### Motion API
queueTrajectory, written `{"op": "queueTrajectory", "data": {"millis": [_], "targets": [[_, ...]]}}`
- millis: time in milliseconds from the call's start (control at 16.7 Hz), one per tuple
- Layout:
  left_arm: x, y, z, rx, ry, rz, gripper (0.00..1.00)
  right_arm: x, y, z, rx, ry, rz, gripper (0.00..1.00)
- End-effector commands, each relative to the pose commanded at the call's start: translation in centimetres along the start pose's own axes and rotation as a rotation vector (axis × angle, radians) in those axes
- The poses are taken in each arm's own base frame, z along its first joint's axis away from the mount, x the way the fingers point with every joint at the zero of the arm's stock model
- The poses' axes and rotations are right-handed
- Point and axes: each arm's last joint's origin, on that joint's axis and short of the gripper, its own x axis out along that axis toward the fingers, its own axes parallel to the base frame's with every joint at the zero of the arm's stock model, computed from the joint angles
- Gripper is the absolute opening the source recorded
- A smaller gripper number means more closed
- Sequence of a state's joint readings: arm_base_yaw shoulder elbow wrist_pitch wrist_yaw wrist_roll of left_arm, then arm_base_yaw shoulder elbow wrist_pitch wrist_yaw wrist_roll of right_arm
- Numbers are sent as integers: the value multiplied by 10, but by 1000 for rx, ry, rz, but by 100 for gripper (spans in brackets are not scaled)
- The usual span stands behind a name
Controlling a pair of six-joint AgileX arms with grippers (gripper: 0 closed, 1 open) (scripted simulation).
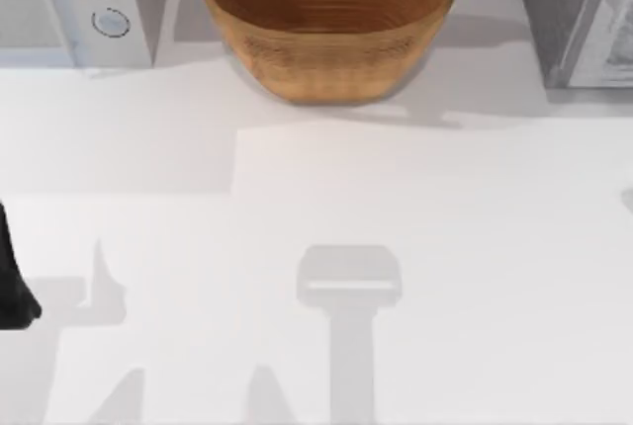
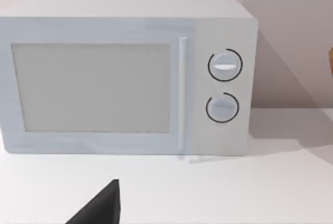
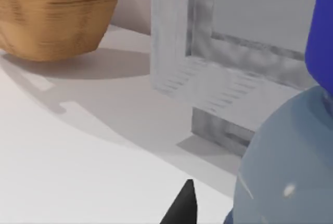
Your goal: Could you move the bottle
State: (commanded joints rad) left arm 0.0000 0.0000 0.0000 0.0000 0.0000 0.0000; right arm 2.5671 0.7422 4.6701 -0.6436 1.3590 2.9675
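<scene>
The bottle point(image 3: 283, 156) looms very close in the right wrist view, with a blue-grey rounded body and a blue cap at the picture's edge. My right gripper point(image 3: 208, 208) is right beside it, and its hold on the bottle is hidden. My left gripper point(image 2: 156, 208) is parked low at the table's left edge, open with nothing in it, facing the microwave. A dark part of the left arm point(image 1: 15, 292) shows in the top view.
A big wicker bowl point(image 1: 328, 25) stands at the back centre. A white microwave point(image 1: 79, 5) sits at the back left. At the back right stands a grey framed cabinet point(image 1: 579, 20), which rises just behind the bottle in the right wrist view.
</scene>
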Motion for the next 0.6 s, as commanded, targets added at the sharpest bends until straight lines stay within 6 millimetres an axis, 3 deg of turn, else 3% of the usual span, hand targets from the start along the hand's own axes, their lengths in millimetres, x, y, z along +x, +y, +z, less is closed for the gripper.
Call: {"op": "queueTrajectory", "data": {"millis": [240,600], "targets": [[0,0,0,0,0,0,100,0,0,0,0,0,0,98],[0,0,0,0,0,0,100,0,0,0,0,0,0,100]]}}
